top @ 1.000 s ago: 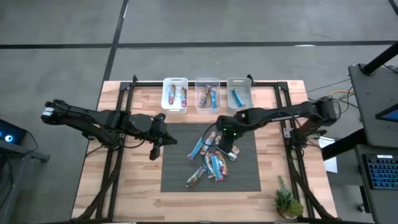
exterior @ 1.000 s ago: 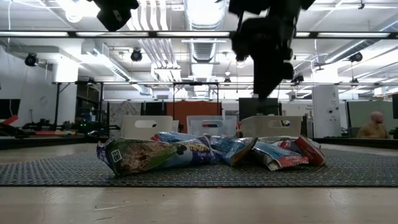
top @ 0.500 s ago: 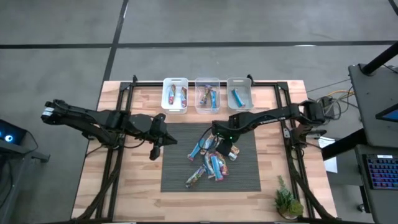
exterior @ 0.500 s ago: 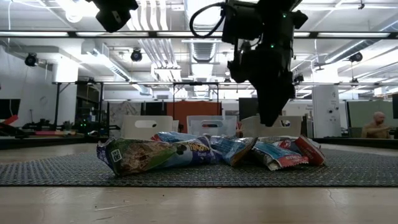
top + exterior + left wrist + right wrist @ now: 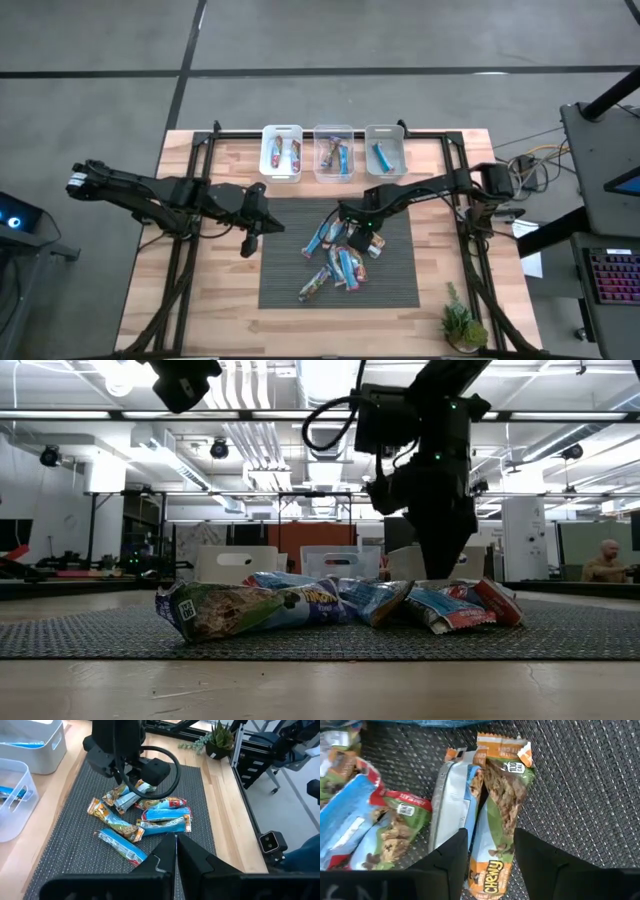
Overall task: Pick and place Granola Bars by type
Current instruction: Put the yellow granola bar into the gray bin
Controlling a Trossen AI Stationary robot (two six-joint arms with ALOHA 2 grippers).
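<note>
At the upper centre of the high view, your three bins hold five bars; eight or so Granola Bars remain on the mat. Your right gripper straddles an orange-ended bar, fingers apart; left gripper closed, empty.

From above, the right arm covers part of the Granola Bars pile. Bars in the three bins are too small to tell by type. In the low view, the left gripper is cut off at the upper edge.
</note>
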